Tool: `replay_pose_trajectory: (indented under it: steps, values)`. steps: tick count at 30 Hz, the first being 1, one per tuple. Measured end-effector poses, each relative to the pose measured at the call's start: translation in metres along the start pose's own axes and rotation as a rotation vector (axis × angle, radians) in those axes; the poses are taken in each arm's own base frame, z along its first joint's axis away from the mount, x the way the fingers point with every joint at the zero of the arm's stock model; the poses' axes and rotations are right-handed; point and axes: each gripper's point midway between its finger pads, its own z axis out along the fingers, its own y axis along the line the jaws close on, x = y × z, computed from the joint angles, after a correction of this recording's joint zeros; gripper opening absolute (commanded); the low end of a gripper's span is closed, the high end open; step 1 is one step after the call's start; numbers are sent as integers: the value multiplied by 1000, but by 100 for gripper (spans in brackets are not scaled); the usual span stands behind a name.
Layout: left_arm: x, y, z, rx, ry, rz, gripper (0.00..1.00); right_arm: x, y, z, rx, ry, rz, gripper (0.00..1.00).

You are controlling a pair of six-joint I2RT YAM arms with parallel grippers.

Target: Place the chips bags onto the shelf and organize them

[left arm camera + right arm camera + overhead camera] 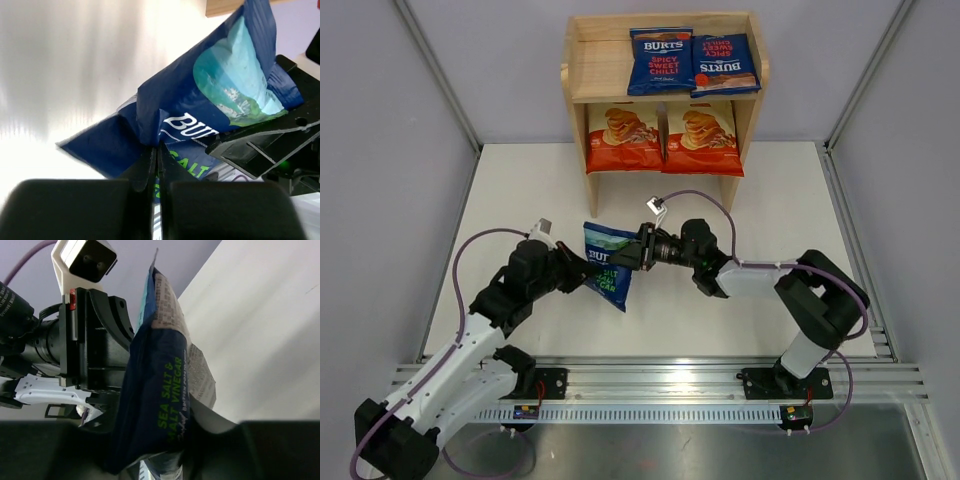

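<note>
Bags total five. One Sea Salt & Malt Vinegar bag [608,265] sits between the left gripper [582,272] and the right gripper [632,255]. Well beyond them: two Spicy Sweet Chilli bags [661,60] [725,64], two red-orange bags [624,137] [703,138], one shelf [582,60].

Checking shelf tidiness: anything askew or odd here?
On the top tier of the shelf, the right Spicy Sweet Chilli bag lies upside down beside its upright twin. The Sea Salt & Malt Vinegar bag is creased where the left gripper pinches it.
</note>
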Motion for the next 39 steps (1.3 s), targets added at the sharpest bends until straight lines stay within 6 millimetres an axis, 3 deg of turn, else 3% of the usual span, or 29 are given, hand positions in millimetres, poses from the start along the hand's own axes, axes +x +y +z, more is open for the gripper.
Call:
replay_pose_trajectory:
  steps: [3,4,6,7,10,15,22,30,34,39]
  values:
    - [1,-6,0,12,0,25,33,-3,3,-10,26,-25,-26,15]
    - [0,-8,0,17,-5,34,50,-5,4,-13,37,-37,-33,15]
    - [-3,-10,-4,32,-20,64,71,-9,8,-18,50,-54,-41,15]
    - [-4,-13,-6,45,-28,80,89,-13,12,-21,49,-67,-47,14]
    - [-10,-31,-17,144,-64,146,99,-25,31,-31,24,-102,-64,14]
    - [-8,-79,-47,491,-149,259,99,-51,74,-49,-59,-169,-72,14]
    - [11,-105,-82,856,-221,378,99,-76,119,-74,-133,-227,-59,14]
    - [20,-135,-98,1029,-231,422,99,-102,184,-96,-275,-284,-61,13]
    - [29,-147,-102,1087,-214,433,99,-108,201,-104,-314,-306,-61,11]
    - [44,-185,-122,1211,-206,445,97,-117,209,-111,-358,-374,-49,12]
